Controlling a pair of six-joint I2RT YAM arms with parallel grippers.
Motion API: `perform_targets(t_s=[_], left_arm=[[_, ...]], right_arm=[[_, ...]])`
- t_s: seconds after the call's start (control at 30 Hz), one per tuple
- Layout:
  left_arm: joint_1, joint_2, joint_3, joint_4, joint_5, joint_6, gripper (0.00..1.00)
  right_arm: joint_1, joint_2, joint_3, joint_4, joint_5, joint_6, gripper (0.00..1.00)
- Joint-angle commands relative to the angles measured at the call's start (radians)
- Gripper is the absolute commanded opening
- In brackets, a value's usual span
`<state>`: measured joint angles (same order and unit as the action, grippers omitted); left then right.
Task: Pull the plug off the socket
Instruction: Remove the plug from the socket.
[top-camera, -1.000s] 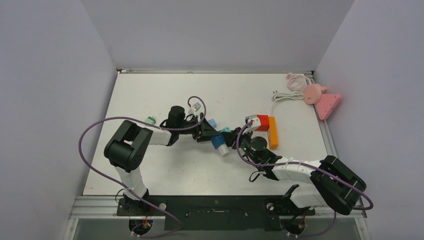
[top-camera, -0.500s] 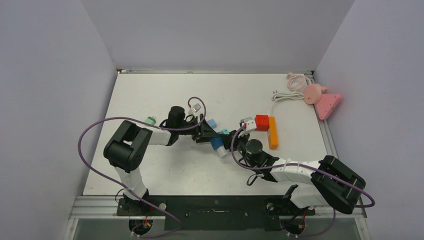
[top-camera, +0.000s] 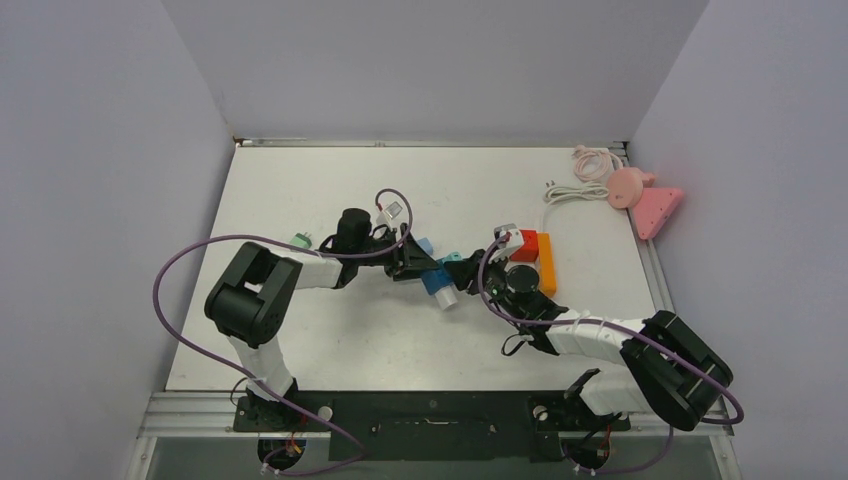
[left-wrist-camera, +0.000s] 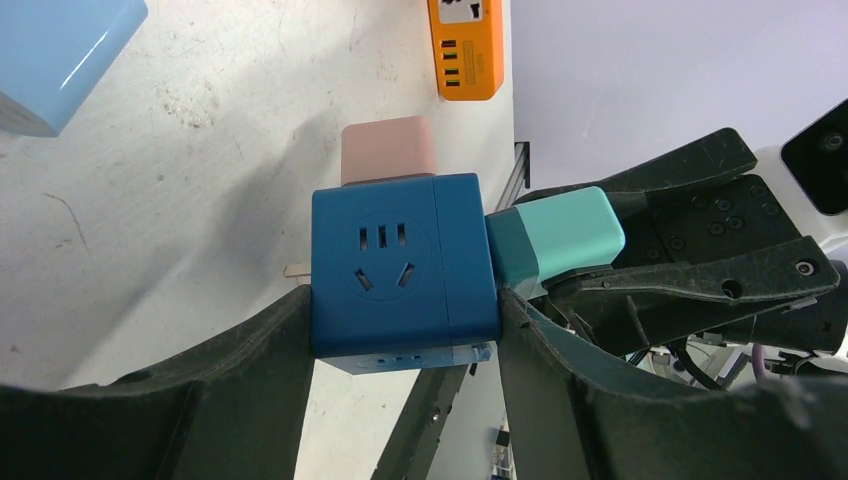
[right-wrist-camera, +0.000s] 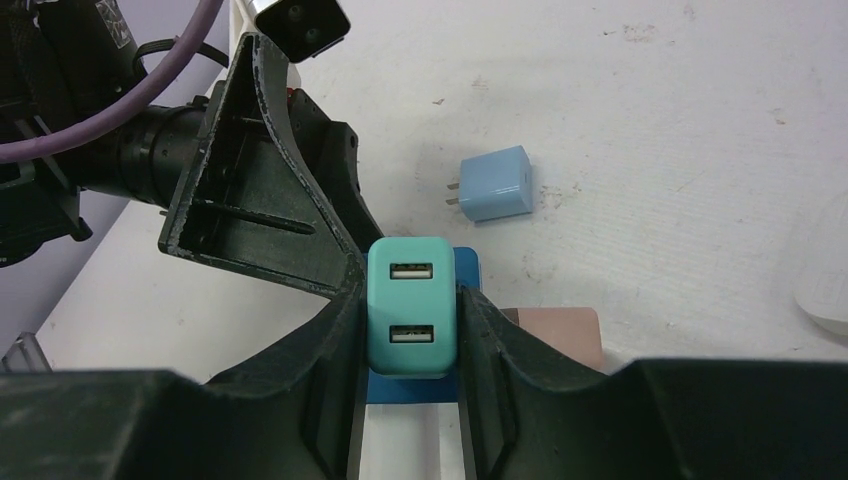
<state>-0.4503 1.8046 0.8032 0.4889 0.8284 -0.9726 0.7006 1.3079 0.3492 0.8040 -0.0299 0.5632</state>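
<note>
A dark blue cube socket (left-wrist-camera: 403, 265) sits clamped between my left gripper's fingers (left-wrist-camera: 250, 385); it also shows in the top view (top-camera: 436, 283). A teal plug (left-wrist-camera: 555, 241) with two USB ports (right-wrist-camera: 411, 305) sticks into the cube's right face. My right gripper (right-wrist-camera: 411, 330) is shut on this teal plug, one finger on each side. In the top view both grippers meet at the table's middle, left gripper (top-camera: 418, 270), right gripper (top-camera: 462, 272). A pink adapter (left-wrist-camera: 388, 150) is plugged in the cube's far face.
A light blue adapter (right-wrist-camera: 495, 184) lies loose on the table behind the cube. An orange power strip (top-camera: 546, 263) with a red block (top-camera: 524, 245) lies to the right. A pink socket with white cord (top-camera: 630, 188) sits at the far right corner.
My right arm moved left and then came back right a little; its gripper stays at the teal plug. The left arm holds the cube almost still.
</note>
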Motion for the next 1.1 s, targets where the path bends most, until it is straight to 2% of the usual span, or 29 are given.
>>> perform_targets(t_s=[0.0, 0.17, 0.43, 0.57, 0.87, 1.07], left_arm=[[0.010, -0.050, 0.010, -0.038, 0.022, 0.072, 0.00], [0.012, -0.052, 0.011, -0.048, 0.019, 0.075, 0.00], [0.017, -0.048, 0.016, -0.085, 0.007, 0.086, 0.00], [0.019, -0.048, 0.017, -0.091, 0.003, 0.087, 0.00], [0.021, -0.050, 0.017, -0.098, 0.002, 0.091, 0.00], [0.021, -0.057, 0.022, -0.112, -0.002, 0.102, 0.00]], right_arm=[[-0.048, 0.005, -0.001, 0.106, 0.055, 0.018, 0.05], [-0.009, -0.005, 0.003, 0.092, 0.096, -0.020, 0.05], [0.166, -0.026, 0.054, 0.008, 0.319, -0.175, 0.05], [0.199, -0.016, 0.071, -0.012, 0.374, -0.214, 0.05], [0.166, -0.020, 0.057, 0.000, 0.335, -0.159, 0.05], [0.008, 0.006, 0.023, 0.047, 0.147, -0.036, 0.05]])
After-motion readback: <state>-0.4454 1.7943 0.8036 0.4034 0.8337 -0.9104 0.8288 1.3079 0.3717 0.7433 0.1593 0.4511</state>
